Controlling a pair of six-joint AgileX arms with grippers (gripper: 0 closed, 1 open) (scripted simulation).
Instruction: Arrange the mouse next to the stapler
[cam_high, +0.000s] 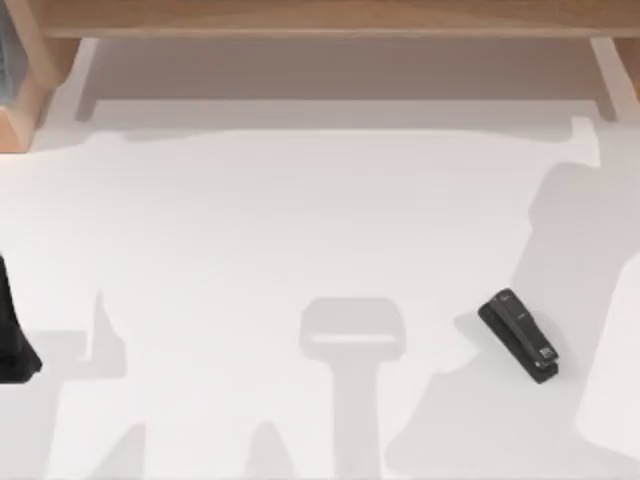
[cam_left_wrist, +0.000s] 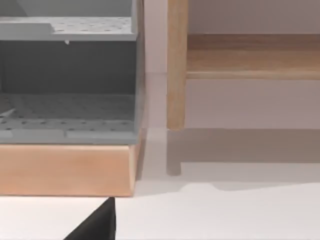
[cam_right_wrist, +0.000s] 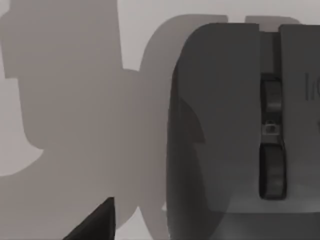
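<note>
The stapler (cam_high: 520, 335), small, black and elongated with a metal glint at its near end, lies slantwise on the white table (cam_high: 250, 220) at the front right. In the right wrist view the mouse (cam_right_wrist: 225, 125) is close up: dark grey, with a scroll wheel (cam_right_wrist: 272, 130) in its middle groove, resting on the table. A dark part of my right gripper (cam_right_wrist: 95, 222) sits beside the mouse, apart from it. My left arm (cam_high: 12, 335) is parked at the table's left edge, and a dark part of its gripper (cam_left_wrist: 95, 225) hangs over the table.
A wooden shelf (cam_high: 320, 15) runs along the back edge on posts (cam_left_wrist: 176, 65). At the back left a grey perforated rack (cam_left_wrist: 67, 75) stands on a wooden base (cam_left_wrist: 65, 170). Arm shadows fall across the table's front half.
</note>
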